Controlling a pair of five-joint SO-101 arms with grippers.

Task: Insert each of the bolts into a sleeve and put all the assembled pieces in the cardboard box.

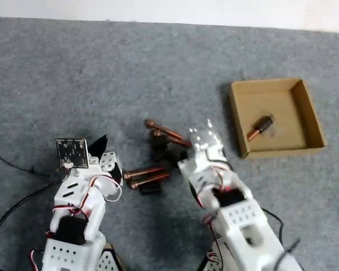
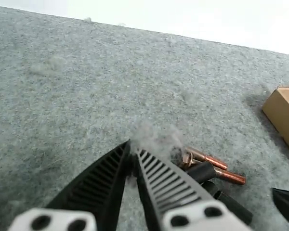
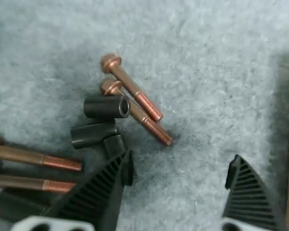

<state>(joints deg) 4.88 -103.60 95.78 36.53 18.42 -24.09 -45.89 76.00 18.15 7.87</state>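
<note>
Right gripper [image 3: 182, 158] spread wide over 2 copper bolts [image 3: 134, 90], left gripper [image 2: 133, 150] clenched empty; bolts likely stiff, slick, roll-prone, so pinch mid-shank.

Overall light: you have bright, even, diffuse light across the grey felt mat [image 1: 101, 73], and every shadow on it is soft-edged.
Brightest area: the pale strip beyond the mat's far edge [image 1: 169, 10] is washed out almost to white in your high and left wrist views.
Box shadow: a soft dark band lies on the felt along the wall of the open brown cardboard box [image 1: 265, 83] that faces the bolts.
Small shadows: the copper-coloured threaded bolts [image 3: 135, 91] throw thin, faint shadows close beside them.
Glare: you get bright streaks along the bolt shanks and a dull sheen on the black cylindrical sleeves [image 3: 106, 107]. The right gripper [image 1: 206, 132] catches the light and looks pale from above.
</note>
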